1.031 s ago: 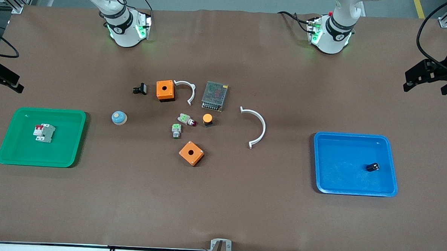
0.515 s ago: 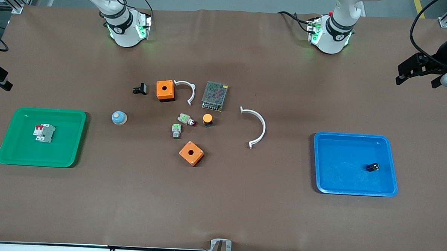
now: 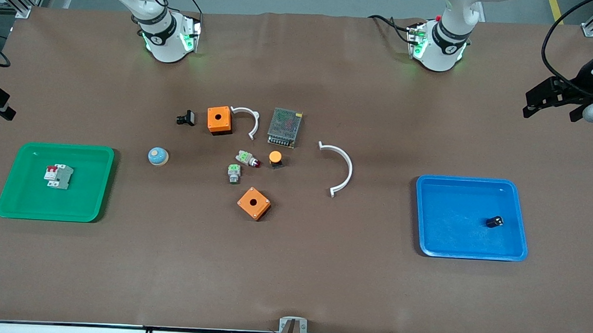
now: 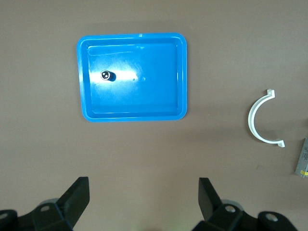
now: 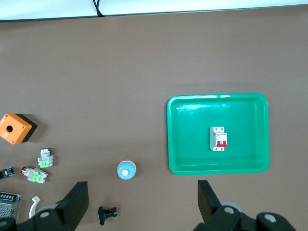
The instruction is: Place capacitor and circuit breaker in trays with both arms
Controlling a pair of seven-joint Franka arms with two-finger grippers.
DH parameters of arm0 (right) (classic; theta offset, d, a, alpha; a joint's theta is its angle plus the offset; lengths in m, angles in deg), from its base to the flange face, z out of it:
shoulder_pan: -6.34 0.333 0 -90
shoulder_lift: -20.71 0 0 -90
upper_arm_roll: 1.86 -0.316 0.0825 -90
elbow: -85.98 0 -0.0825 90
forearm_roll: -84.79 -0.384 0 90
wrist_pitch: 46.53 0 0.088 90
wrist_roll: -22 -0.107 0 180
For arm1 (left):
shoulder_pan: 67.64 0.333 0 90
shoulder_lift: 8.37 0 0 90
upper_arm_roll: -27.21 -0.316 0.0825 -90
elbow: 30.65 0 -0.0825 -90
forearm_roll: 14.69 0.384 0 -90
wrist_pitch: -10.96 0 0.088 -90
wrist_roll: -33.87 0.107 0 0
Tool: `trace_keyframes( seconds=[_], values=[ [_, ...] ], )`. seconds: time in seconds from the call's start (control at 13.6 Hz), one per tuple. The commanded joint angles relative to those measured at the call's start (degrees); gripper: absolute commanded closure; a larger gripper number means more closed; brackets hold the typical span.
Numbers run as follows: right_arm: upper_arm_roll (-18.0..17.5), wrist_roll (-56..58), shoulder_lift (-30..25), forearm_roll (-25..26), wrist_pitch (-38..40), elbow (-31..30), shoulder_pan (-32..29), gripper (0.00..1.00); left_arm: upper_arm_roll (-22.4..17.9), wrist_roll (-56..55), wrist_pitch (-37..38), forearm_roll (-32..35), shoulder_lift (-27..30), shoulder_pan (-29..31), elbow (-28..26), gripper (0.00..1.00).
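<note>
Your left gripper [image 4: 143, 202] has its fingers [image 4: 77, 195] spread wide with nothing between them, hanging over bare bench [image 3: 291, 286] at the left arm's end, and the blue tray [image 3: 518, 246] lies nearer the front camera than that spot. Your right gripper [image 5: 142, 204] is just as wide open and empty, up over the bench at the right arm's end; only a dark part of it shows at the front view's edge. The capacitor [image 3: 495, 221] lies on its side in the blue tray. The breaker [image 3: 58, 176] lies flat in the green tray [image 3: 4, 209]. Between the two trays sits the loose clutter, including two orange boxes [image 3: 254, 203] and a white clip [image 3: 340, 167], well apart from either tray.
</note>
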Motion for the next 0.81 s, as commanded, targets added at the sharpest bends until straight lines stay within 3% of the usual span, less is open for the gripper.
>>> trace_keyframes(
  seconds=[0.0, 0.74],
  values=[
    [-0.1, -0.1, 0.2, 0.0, 0.8, 0.8, 0.3, 0.0, -0.3, -0.5, 0.8, -0.1, -0.4, -0.2, 1.3, 0.0],
    [-0.1, -0.1, 0.2, 0.1, 0.7, 0.9, 0.2, 0.0, 0.4, -4.0, 2.0, 2.1, -0.6, -1.0, 2.6, 0.0]
  ],
)
